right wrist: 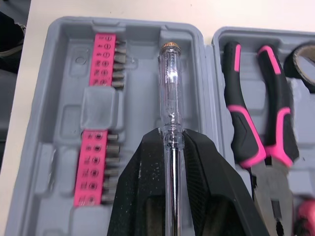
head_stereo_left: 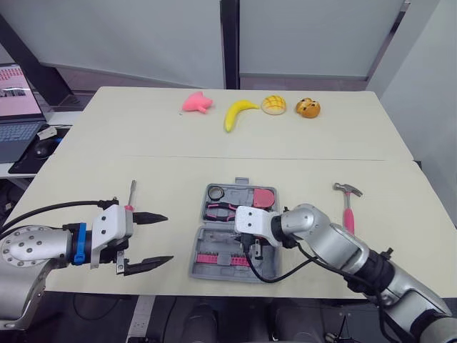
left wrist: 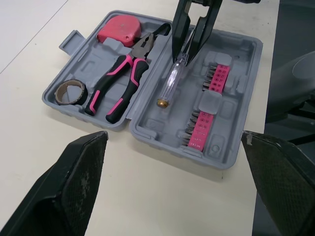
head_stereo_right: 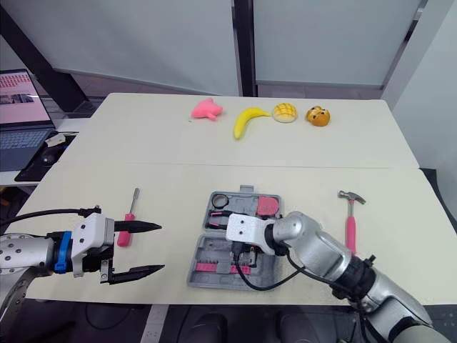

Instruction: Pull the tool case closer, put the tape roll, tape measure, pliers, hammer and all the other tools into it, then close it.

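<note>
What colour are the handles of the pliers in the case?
Black with pink accents; the pliers show best in the right wrist view.

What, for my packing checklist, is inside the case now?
In the case: tape roll, pliers, tape measure in one half; pink bits and a clear tester, gripped by the right fingers, in the other. The fingers cover the tester's tip and the slot beneath.

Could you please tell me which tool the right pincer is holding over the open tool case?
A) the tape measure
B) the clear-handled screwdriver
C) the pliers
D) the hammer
B: the right pincer is shut on the clear-handled screwdriver over the tool case, while the pliers lie in the case and the hammer lies on the table.
</note>
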